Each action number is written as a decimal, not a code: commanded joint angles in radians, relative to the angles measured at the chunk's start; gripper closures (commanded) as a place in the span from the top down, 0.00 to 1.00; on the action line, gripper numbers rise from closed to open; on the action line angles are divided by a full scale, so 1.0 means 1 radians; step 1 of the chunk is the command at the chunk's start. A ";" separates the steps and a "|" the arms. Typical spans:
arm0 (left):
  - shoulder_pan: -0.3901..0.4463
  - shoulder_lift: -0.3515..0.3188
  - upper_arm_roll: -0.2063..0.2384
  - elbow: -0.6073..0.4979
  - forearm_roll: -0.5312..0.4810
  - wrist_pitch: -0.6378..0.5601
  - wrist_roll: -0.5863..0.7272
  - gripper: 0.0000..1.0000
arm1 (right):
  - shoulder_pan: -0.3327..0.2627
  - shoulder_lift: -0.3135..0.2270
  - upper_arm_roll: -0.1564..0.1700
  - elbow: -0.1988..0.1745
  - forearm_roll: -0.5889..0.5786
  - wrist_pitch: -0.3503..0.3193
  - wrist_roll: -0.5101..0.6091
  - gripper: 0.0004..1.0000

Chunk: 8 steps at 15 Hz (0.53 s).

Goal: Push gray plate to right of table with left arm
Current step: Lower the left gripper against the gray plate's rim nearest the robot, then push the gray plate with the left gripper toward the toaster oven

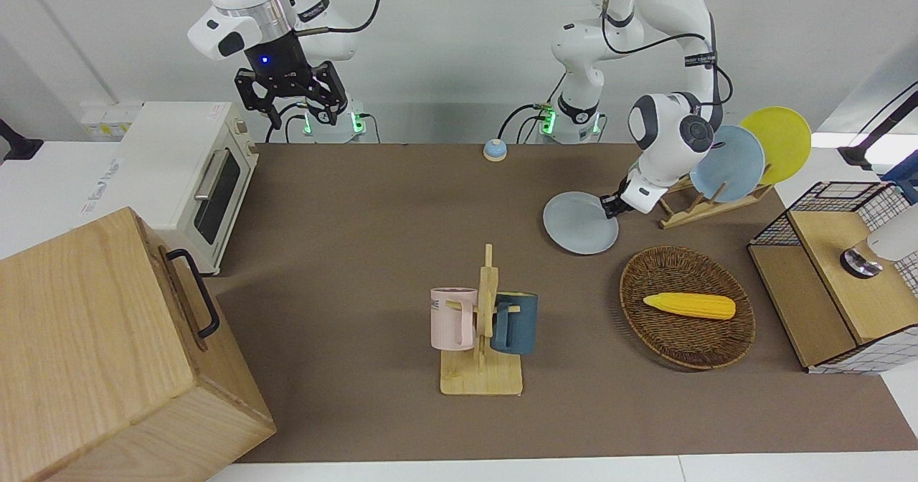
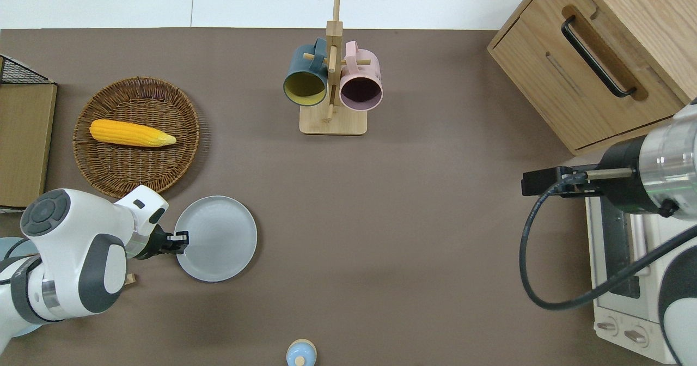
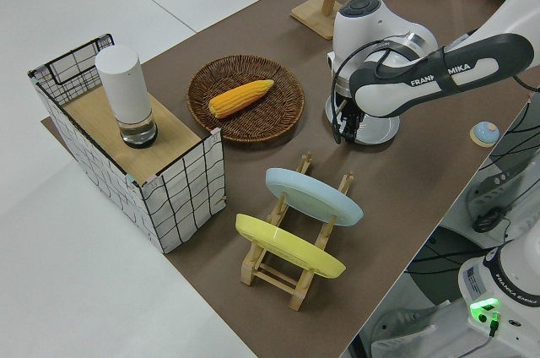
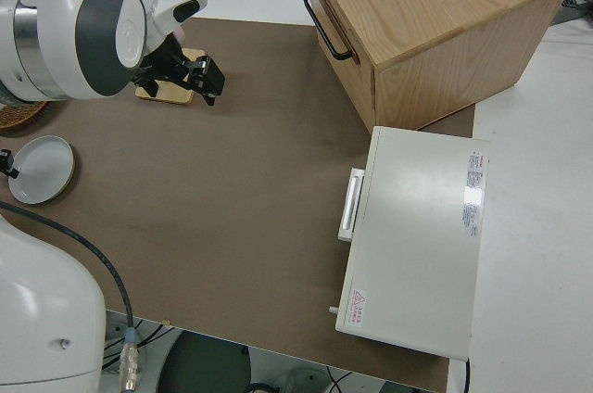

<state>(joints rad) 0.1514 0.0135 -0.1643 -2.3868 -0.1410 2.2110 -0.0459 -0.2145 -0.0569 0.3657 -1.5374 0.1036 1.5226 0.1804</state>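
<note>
Overhead shows left pincer at round gray plate rim, grip state unclear; side view hides contact

In the left side view the left arm is covering most of the gray plate, and its gripper, at the plate's rim, is perhaps closed, too small to tell. Far from the plate, the picture's edge is cropping the toaster oven.

The brown desk carried the gray plate at lower left of the overhead frame, a wicker basket above it, a mug stand at upper centre, a wooden cabinet at upper right, a toaster oven at lower right, and a plate rack.
</note>
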 commanded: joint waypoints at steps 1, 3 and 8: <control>-0.009 0.029 -0.029 -0.009 -0.041 0.029 -0.005 0.00 | -0.006 0.006 0.004 0.014 0.016 -0.005 0.002 1.00; -0.009 0.031 -0.049 -0.008 -0.043 0.030 -0.035 0.00 | -0.006 0.006 0.004 0.014 0.016 -0.005 0.002 1.00; -0.009 0.039 -0.103 -0.002 -0.049 0.038 -0.097 0.00 | -0.006 0.006 0.004 0.014 0.016 -0.005 0.002 1.00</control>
<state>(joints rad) 0.1507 0.0166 -0.2349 -2.3870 -0.1739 2.2128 -0.0959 -0.2145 -0.0569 0.3657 -1.5374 0.1036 1.5226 0.1804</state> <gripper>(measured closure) 0.960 0.004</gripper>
